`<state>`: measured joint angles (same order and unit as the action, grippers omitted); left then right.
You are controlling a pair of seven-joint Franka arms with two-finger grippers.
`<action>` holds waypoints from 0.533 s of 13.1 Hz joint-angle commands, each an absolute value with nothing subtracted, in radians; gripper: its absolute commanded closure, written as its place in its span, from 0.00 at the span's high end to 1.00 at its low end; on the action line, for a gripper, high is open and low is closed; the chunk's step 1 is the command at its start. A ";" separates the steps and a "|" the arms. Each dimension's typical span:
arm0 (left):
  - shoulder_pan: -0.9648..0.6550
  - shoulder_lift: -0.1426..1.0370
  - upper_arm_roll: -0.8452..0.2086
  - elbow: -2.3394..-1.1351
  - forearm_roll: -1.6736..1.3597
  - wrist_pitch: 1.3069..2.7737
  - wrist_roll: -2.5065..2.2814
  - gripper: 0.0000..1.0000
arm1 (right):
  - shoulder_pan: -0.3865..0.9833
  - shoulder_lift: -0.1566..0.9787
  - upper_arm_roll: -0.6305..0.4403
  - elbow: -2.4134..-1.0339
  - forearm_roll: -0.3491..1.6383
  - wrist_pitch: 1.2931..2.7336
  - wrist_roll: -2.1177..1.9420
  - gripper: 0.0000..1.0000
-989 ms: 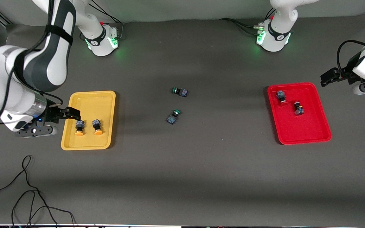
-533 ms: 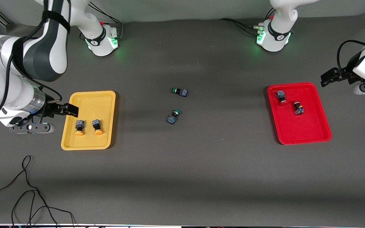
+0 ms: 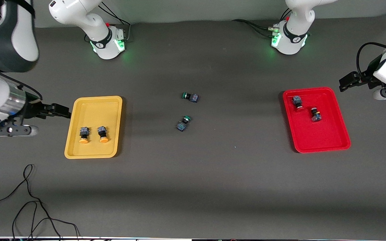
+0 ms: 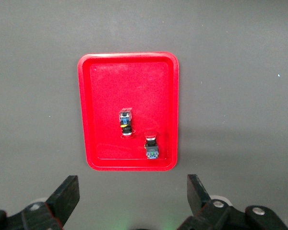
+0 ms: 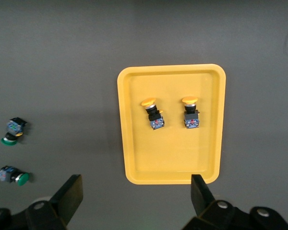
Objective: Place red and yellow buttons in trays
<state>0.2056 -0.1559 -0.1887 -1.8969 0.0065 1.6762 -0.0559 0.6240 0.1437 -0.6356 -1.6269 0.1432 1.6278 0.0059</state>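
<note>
The yellow tray (image 3: pixel 94 98) (image 5: pixel 173 158) holds two yellow buttons (image 3: pixel 84 135) (image 3: pixel 102 133), lying side by side (image 5: pixel 153 115) (image 5: pixel 190 114). In the red tray (image 3: pixel 323 142) (image 4: pixel 101 96) lie two red buttons (image 3: pixel 297 102) (image 3: pixel 315 114), also seen at close range (image 4: pixel 126 122) (image 4: pixel 151 144). My right gripper (image 3: pixel 63 112) (image 5: pixel 137 191) is open and empty over the table just off the yellow tray, toward the right arm's end. My left gripper (image 3: pixel 345 83) (image 4: pixel 133 191) waits open and empty over the table beside the red tray.
Two green-capped switches (image 3: pixel 190 97) (image 3: pixel 183 123) lie on their sides on the dark mat midway between the trays, also in the right wrist view (image 5: pixel 12 132) (image 5: pixel 12 176). A loose black cable (image 3: pixel 28 201) curls near the front edge at the right arm's end.
The right arm has drawn back from over the yellow tray's edge toward its own end of the table and risen. The left arm and all buttons have stayed put.
</note>
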 commanded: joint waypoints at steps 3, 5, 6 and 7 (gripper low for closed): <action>0.201 -0.149 -0.186 -1.873 0.009 1.643 -0.043 1.00 | 0.188 0.028 -0.197 -1.675 0.074 1.615 0.041 1.00; 0.201 -0.147 -0.186 -1.873 0.009 1.643 -0.043 1.00 | 0.051 0.002 -0.079 -1.680 0.057 1.611 0.037 1.00; 0.201 -0.146 -0.186 -1.873 0.009 1.643 -0.043 1.00 | 0.020 -0.009 -0.055 -1.681 0.046 1.609 0.031 1.00; 0.201 -0.146 -0.186 -1.873 0.009 1.643 -0.043 1.00 | 0.009 -0.020 -0.052 -1.681 0.045 1.609 0.029 1.00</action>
